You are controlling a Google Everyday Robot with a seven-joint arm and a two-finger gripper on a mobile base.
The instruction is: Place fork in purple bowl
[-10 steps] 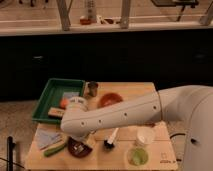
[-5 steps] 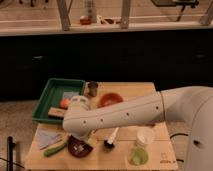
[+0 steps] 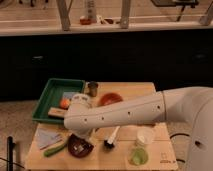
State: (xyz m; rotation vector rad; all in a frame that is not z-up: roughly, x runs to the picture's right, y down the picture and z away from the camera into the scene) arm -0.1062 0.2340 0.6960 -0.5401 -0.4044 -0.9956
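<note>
The purple bowl (image 3: 79,146) sits dark and glossy at the front left of the wooden table (image 3: 130,90). My white arm reaches in from the right and bends down, and its end covers the bowl's far rim. My gripper (image 3: 83,135) is at that end, right above the bowl and mostly hidden by the arm. I cannot make out the fork; it is hidden or lost against the arm.
A white-handled, black-headed brush (image 3: 112,138) lies right of the bowl. An orange-red bowl (image 3: 111,98) and a metal cup (image 3: 92,88) stand at the back. A green tray (image 3: 46,95) holds an orange and a wooden block. A white cup (image 3: 144,136), a green cup (image 3: 138,157), a green item (image 3: 54,149) and a packet (image 3: 47,136) are near the front.
The arm's end has shifted slightly to the right over the dark bowl. The things on the table have not moved.
</note>
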